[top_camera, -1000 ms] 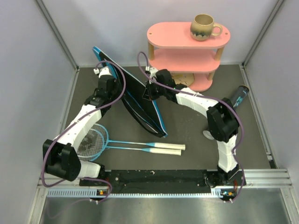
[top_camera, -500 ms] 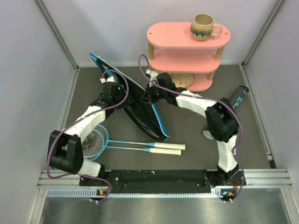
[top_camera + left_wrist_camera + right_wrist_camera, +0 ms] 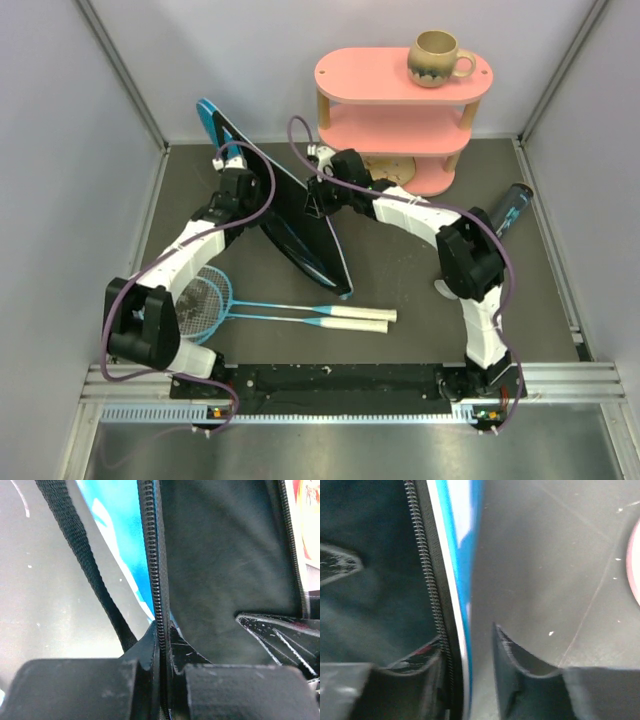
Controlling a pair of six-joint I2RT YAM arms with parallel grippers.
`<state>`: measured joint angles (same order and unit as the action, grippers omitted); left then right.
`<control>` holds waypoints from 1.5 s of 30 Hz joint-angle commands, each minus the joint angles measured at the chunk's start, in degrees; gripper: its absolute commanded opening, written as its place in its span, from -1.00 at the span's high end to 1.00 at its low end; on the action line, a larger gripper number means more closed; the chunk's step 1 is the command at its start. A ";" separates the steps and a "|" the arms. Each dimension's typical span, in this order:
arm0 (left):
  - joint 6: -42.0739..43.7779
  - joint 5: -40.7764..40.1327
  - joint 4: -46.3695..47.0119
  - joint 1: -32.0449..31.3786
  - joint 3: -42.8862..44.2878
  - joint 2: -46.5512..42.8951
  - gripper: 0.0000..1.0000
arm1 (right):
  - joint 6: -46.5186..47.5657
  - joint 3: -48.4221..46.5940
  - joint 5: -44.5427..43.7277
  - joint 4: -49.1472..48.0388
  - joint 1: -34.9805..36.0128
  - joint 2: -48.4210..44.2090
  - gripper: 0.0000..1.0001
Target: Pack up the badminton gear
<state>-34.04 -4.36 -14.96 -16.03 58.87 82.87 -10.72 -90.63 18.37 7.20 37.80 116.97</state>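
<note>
The cover (image 3: 295,225) stands tilted on its edge on the tabletop (image 3: 390,275), between the grippers. The left gripper (image 3: 162,640) is pinched tight on its zipper edge. The right gripper (image 3: 470,647) is partly open around the blue rim, not clamping it.

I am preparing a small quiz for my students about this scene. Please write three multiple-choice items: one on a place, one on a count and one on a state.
1. On which tier of the pink shelf does the mug stand?
A) middle
B) top
C) bottom

2. How many rackets lie on the table?
A) one
B) two
C) three

3. How is the left gripper?
A) open above the rackets
B) open, holding nothing
C) shut on the zipper edge of the cover

Answers:
1 B: the top view shows the mug on the uppermost board.
2 B: two lie side by side.
3 C: its wrist view shows the fingers pinching the zipper.
</note>
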 commanded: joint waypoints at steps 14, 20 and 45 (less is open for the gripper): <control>-5.33 -11.98 -19.59 -1.19 32.10 18.73 1.00 | 6.85 28.69 -8.07 3.80 9.73 -40.36 -0.52; -2.88 -11.20 -18.18 -1.02 32.63 20.84 1.00 | 6.07 45.95 -4.94 -8.03 17.82 -52.54 -0.47; -3.40 -6.80 -18.00 0.83 26.38 15.04 1.00 | 24.25 23.31 -13.37 -13.35 28.56 -7.29 0.33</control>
<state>-37.36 -12.38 -34.92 -15.66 85.67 101.10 10.52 -64.79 5.50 -4.91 66.48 107.85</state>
